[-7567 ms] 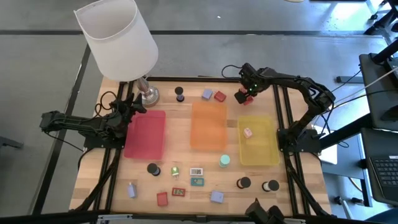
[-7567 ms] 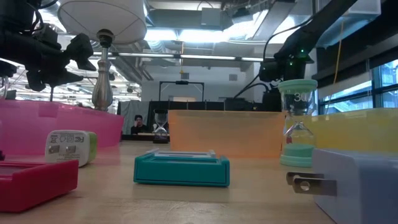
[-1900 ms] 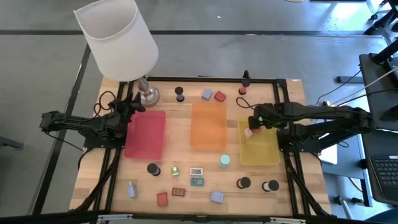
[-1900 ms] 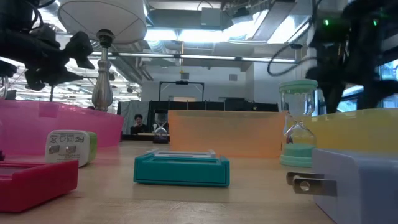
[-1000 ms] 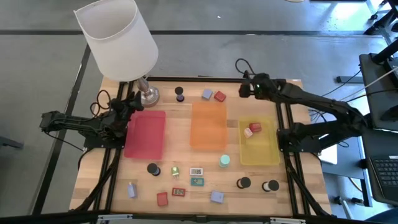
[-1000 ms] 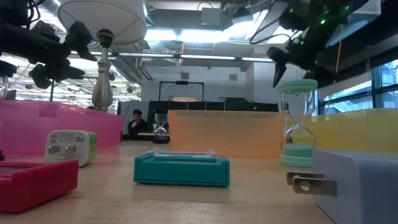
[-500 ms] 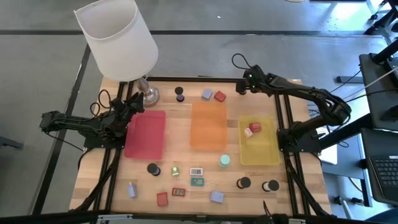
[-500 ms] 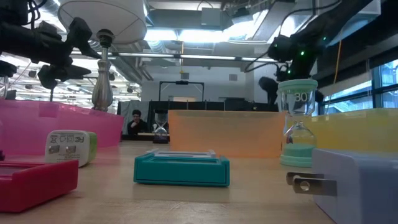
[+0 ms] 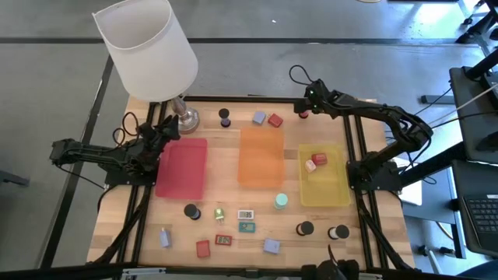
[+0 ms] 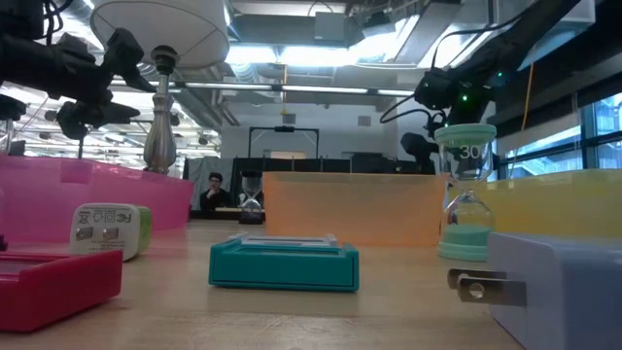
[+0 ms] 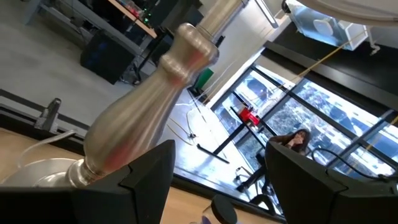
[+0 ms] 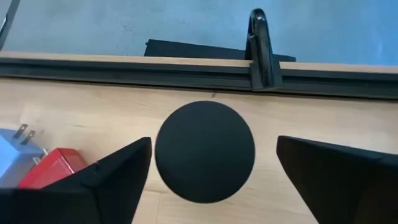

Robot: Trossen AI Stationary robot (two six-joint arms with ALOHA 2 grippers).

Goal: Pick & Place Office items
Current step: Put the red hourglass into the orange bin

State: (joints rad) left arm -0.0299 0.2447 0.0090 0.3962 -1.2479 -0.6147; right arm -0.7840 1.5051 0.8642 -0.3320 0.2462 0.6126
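High view: only one red block and one pale pink block in yellow tray, most items still on table; right gripper spread over black round item, left gripper spread & empty

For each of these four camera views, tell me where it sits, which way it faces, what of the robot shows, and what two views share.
High view: above the table, looking straight down; both arms show, left gripper by the lamp base, right gripper at the far edge.
Low view: at tabletop height, facing the room past a teal block; arms show up high.
Left wrist view: faces the floor and windows between its open fingers, lamp base at left.
Right wrist view: looks down on a black round item between its open fingers.
Shared: high and right wrist views both show the red block.
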